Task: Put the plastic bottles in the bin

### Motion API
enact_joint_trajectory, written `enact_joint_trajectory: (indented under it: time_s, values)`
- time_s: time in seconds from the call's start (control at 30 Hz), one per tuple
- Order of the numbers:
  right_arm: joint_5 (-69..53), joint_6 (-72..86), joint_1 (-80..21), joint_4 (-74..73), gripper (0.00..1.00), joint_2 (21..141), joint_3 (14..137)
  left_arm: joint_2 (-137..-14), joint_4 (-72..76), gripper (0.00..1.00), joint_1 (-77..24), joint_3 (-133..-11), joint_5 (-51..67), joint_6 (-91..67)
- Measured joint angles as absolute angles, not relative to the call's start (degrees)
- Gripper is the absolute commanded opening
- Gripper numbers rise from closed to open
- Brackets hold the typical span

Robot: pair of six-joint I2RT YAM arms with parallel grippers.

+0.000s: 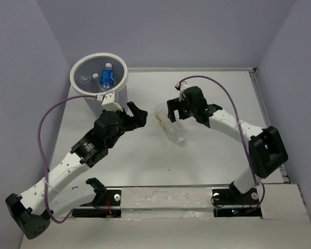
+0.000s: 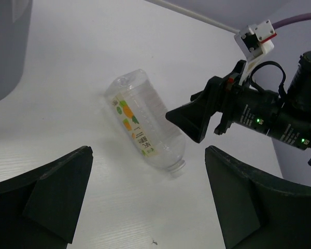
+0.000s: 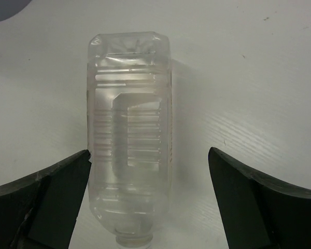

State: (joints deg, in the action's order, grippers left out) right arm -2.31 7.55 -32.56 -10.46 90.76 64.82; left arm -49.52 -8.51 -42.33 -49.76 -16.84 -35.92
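A wide clear plastic bottle (image 1: 168,123) with a yellow-orange label (image 2: 136,127) lies on its side on the white table, its neck toward the arms. My right gripper (image 1: 172,110) is open over its right side. In the right wrist view the bottle (image 3: 129,135) lies between the spread fingers (image 3: 57,187), close to the left one, with a gap on the right. My left gripper (image 1: 137,113) is open and holds nothing, a short way left of the bottle. The white bin (image 1: 125,72) stands at the back left with a blue-labelled bottle (image 1: 107,77) and a clear bottle (image 1: 85,79) inside.
The bin's grey wall (image 2: 5,46) fills the top left corner of the left wrist view. A purple cable (image 1: 41,129) loops off the left arm, and another (image 1: 233,104) runs along the right arm. Lilac walls close in the table on three sides.
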Motion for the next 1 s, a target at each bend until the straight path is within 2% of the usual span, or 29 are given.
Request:
enact_joint_trajectory:
  time_s: [0.3, 0.63, 0.7, 0.8, 0.83, 0.87, 0.9, 1.0]
  values:
    - [-0.3, 4.6, -35.8, -17.0, 1.0, 104.3, 78.0, -43.8, -15.4, 0.99, -42.3, -49.7, -20.0, -30.4]
    - [9.0, 4.5, -39.8, -24.0, 0.99, 116.3, 88.1, -35.7, -16.6, 0.99, -42.3, -47.6, -21.5, -25.7]
    - [10.2, 4.5, -40.2, -25.1, 0.93, 118.3, 89.5, -34.2, -16.7, 0.99, -42.3, -47.3, -22.0, -24.9]
    - [12.4, 5.1, -41.2, -26.2, 0.7, 120.0, 91.0, -31.9, -16.5, 0.99, -42.3, -47.2, -23.0, -23.9]
    - [13.8, 5.9, -41.6, -26.7, 0.55, 120.0, 91.7, -31.3, -16.4, 0.99, -42.3, -47.1, -23.1, -23.7]
    - [14.7, 6.4, -41.9, -26.9, 0.48, 120.0, 92.2, -30.0, -16.1, 0.99, -42.3, -46.8, -23.4, -23.4]
    - [15.1, 6.7, -42.0, -26.8, 0.45, 120.0, 92.5, -29.6, -16.1, 0.99, -42.3, -46.7, -23.5, -23.3]
    - [17.2, 7.2, -43.0, -27.4, 0.44, 118.3, 93.5, -27.1, -16.1, 0.99, -42.3, -46.1, -24.5, -22.6]
